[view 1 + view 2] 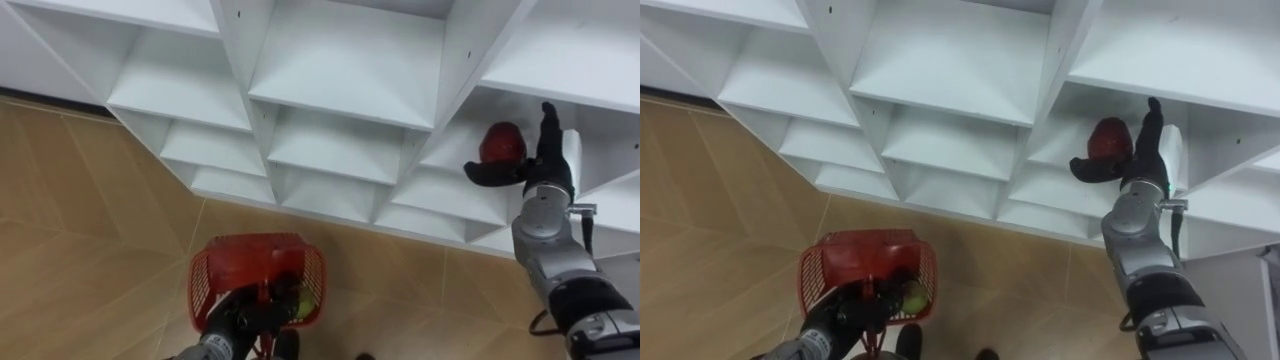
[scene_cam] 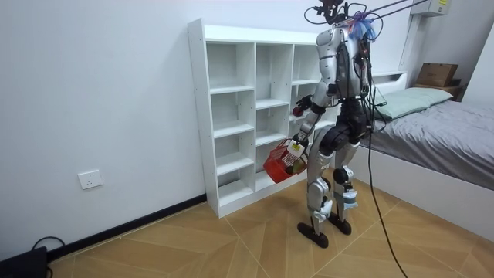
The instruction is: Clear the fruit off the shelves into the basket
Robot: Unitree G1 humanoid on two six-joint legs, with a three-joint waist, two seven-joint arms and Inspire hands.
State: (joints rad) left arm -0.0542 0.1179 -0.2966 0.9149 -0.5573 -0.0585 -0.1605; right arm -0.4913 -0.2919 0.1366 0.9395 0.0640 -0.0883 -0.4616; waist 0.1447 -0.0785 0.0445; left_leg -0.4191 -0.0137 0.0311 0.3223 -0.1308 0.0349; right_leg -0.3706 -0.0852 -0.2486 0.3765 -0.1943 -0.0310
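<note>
A round red fruit [image 1: 502,143] rests in a cubby on the right side of the white closet [image 1: 340,60]. My right hand [image 1: 545,160] is open right beside it, fingers pointing up along its right side and thumb stretched under it. Whether it touches the fruit I cannot tell. Low in front of me hangs a red mesh basket [image 1: 258,275], with my left hand [image 1: 235,318] shut on its handle. A yellow-green fruit [image 1: 300,305] lies inside the basket. In the room view I stand upright close to the closet [image 2: 231,116], the basket [image 2: 279,162] at hip height.
The closet's other cubbies in view hold nothing. Wood floor [image 1: 80,230] stretches below and to the left. A bed [image 2: 432,131] stands behind me at the room view's right, and a wall socket [image 2: 90,179] sits low on the wall at its left.
</note>
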